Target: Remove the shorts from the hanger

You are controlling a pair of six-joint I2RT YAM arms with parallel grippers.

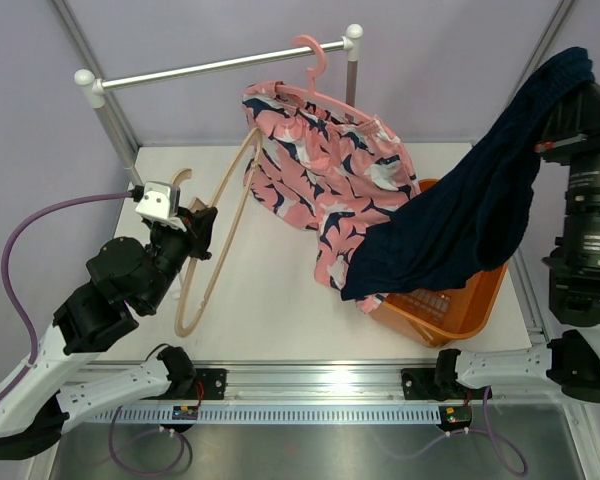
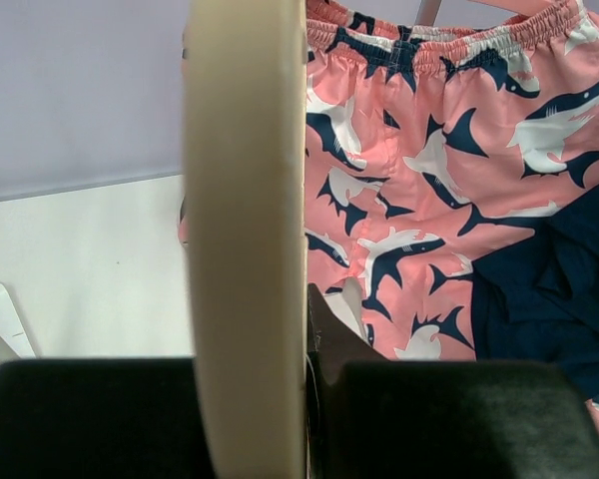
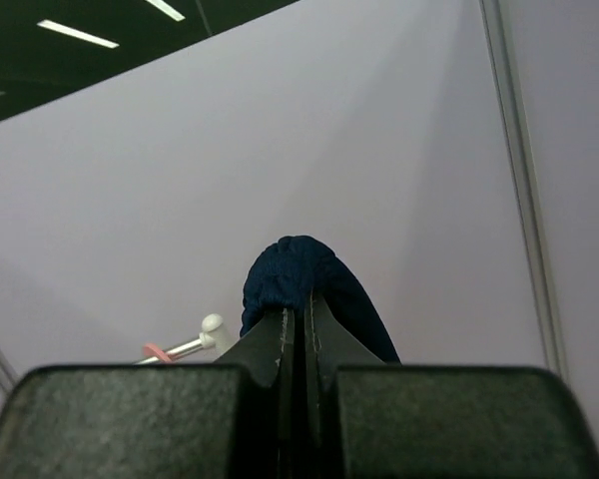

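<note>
My left gripper (image 1: 198, 226) is shut on an empty beige hanger (image 1: 216, 252), holding it above the table's left side. In the left wrist view the hanger (image 2: 245, 230) fills the jaws of the gripper (image 2: 260, 374). My right gripper (image 1: 557, 118) is shut on navy shorts (image 1: 468, 212) and holds them high at the right, their lower end draped over the basket. In the right wrist view the navy cloth (image 3: 298, 271) bunches above the closed gripper (image 3: 299, 321). The navy shorts are apart from the beige hanger.
Pink shark-print shorts (image 1: 328, 168) hang on a pink hanger (image 1: 315, 62) from a metal rail (image 1: 210, 68) at the back. An orange basket (image 1: 458, 306) sits at the right front under the navy shorts. The pink shorts also show in the left wrist view (image 2: 434, 170).
</note>
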